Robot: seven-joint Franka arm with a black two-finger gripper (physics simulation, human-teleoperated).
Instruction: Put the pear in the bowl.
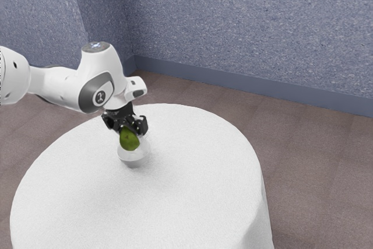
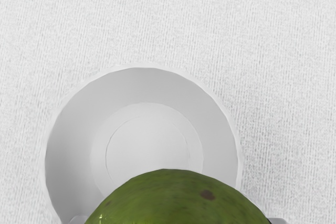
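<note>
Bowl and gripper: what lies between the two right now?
The green pear: the exterior view shows it held in the gripper, with the bowl beneath. In the wrist view, it covers part of the bowl.

Bowl (image 1: 134,160) on the table (image 1: 192,196), pear (image 1: 129,139) above the bowl, wall (image 1: 250,21) beyond the table
</note>
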